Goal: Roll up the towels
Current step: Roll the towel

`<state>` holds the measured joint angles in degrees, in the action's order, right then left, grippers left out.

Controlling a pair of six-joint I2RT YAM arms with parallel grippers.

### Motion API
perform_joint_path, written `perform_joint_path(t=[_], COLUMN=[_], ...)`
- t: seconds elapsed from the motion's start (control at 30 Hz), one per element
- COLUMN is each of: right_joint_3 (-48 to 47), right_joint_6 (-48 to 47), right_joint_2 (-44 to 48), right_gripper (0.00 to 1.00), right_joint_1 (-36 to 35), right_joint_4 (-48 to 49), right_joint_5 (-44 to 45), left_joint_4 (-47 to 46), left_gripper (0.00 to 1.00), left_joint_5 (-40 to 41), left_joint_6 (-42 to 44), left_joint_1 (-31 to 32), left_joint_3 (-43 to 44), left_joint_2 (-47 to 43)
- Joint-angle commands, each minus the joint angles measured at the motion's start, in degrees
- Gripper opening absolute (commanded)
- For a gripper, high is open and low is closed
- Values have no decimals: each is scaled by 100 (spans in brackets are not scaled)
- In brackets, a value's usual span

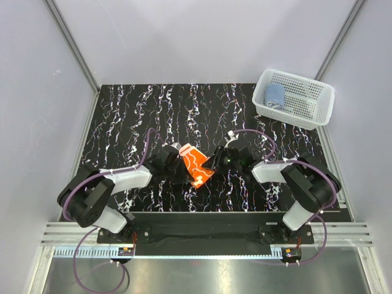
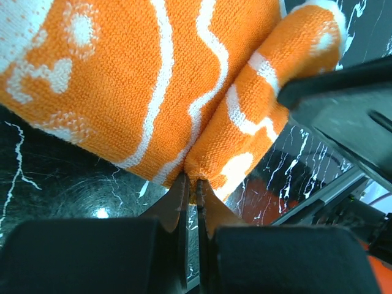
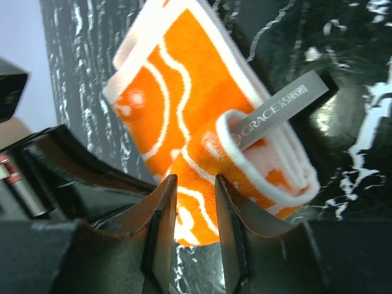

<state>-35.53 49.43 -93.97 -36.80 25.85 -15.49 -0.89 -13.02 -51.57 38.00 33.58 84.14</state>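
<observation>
The blue towel point(image 1: 275, 95) lies rolled in the basket point(image 1: 319, 109) at two o'clock, while the left pincer point(image 2: 191, 182) pinches and the right pincer point(image 3: 191, 185) closes on the half-rolled orange towel point(image 1: 197, 166).

Robotics lab enclosure: plain white panels point(image 1: 202, 37) in aluminium framing point(image 1: 72, 46) surround a black marbled counter point(image 1: 122, 116); cabled arms point(image 1: 122, 179) bolted to a base rail point(image 1: 202, 231).

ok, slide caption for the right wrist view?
Right gripper closing on the partly rolled orange towel, grey label showing, above the black marbled table.
</observation>
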Motion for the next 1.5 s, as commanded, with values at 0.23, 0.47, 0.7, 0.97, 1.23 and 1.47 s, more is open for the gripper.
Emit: perform_joint_path(t=[0.23,0.47,0.7,0.97,1.23,1.47], right_joint_3=[55,-103,-323,-464,-543,-648], right_joint_6=[23,-188,-311,-355,-443,-522], right_joint_2=[-411,-227,-209,-174,-130,-156], right_gripper=[37,36,36,36,36,36], right_joint_1=[-3,-56,-143,-161,-161,-161], right_joint_4=[114,-448,-949,-1231,-1433,-1591], right_joint_5=[502,599,678,678,652,626], left_joint_4=[826,1941,2049,1373,818,572], left_gripper=[62,71,71,68,67,66], left_joint_5=[501,1985,3330,3235,3138,3270], left_joint_6=[639,1342,2159,2907,3346,3443], left_joint_1=[-56,233,1708,2317,2317,2317], left_joint_3=[245,693,1220,1572,1590,1485], left_joint_2=[-230,-1100,-1322,-654,85,612])
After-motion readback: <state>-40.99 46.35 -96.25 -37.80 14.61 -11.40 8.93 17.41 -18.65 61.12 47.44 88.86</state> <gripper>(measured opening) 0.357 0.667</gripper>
